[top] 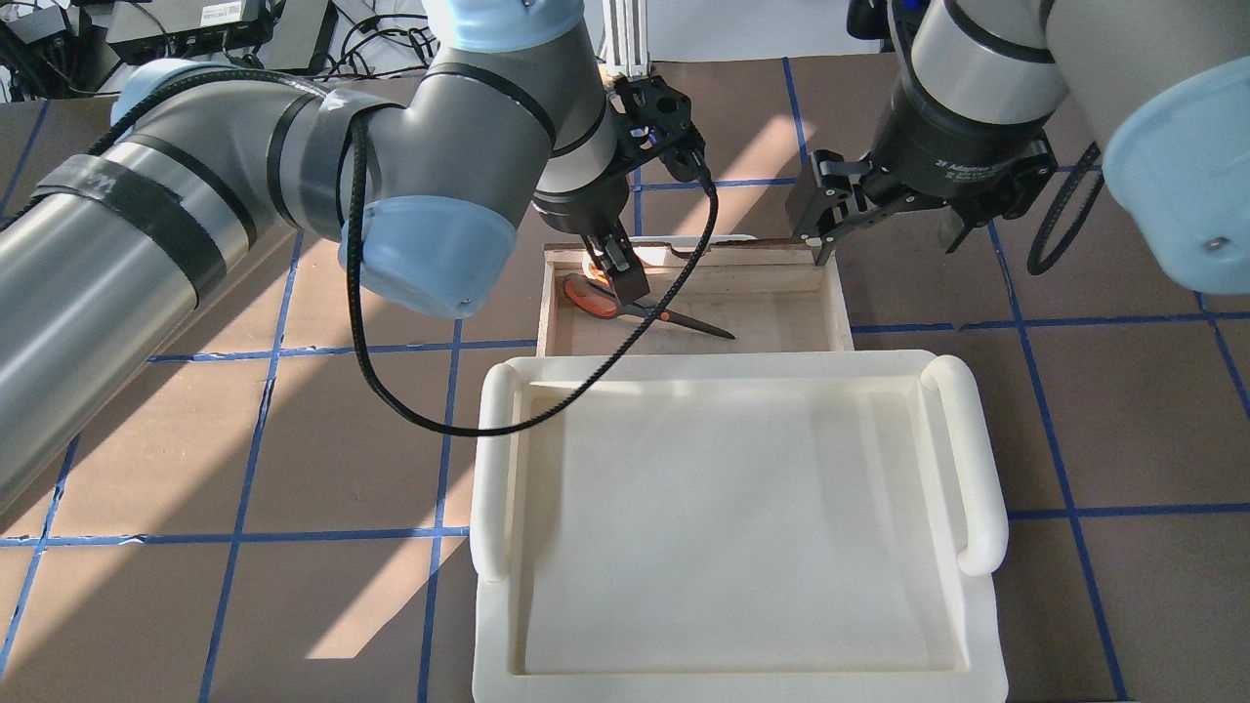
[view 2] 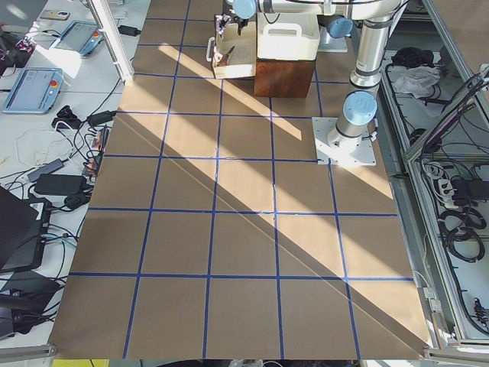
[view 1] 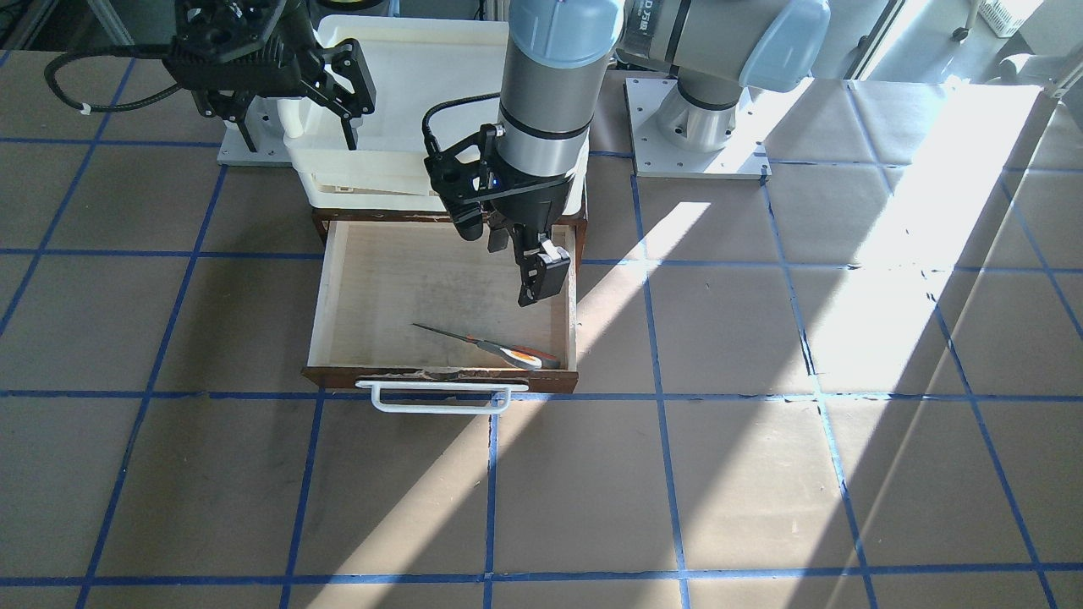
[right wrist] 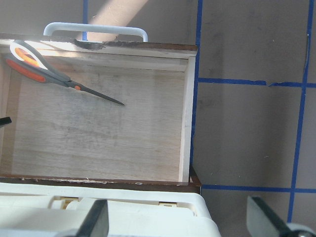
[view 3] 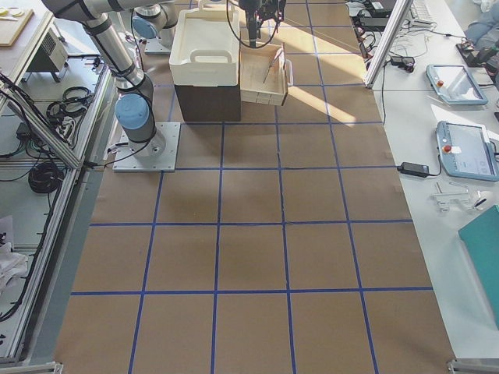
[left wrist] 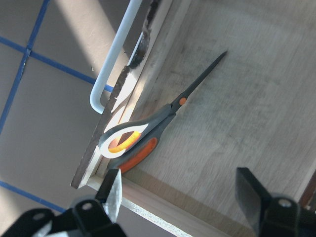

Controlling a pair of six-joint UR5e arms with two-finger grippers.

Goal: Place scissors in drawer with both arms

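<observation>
The scissors (view 1: 499, 347) lie flat on the floor of the open drawer (view 1: 398, 288), handles in the front corner by the white bar handle (view 1: 440, 397), blades pointing inward. They also show in the overhead view (top: 625, 303), the left wrist view (left wrist: 148, 133) and the right wrist view (right wrist: 44, 71). My left gripper (view 1: 531, 272) hangs open and empty above the drawer, over the handle end of the scissors, not touching them (left wrist: 180, 192). My right gripper (view 1: 300, 135) is open and empty, raised over the tray's front corner, apart from the drawer (right wrist: 180, 219).
A cream-white plastic tray (top: 498, 469) with rounded handles sits on the dark brown cabinet (view 3: 207, 101) above the drawer's back. The brown tabletop with blue tape lines (view 1: 761, 474) surrounds it. The arm bases stand behind the cabinet.
</observation>
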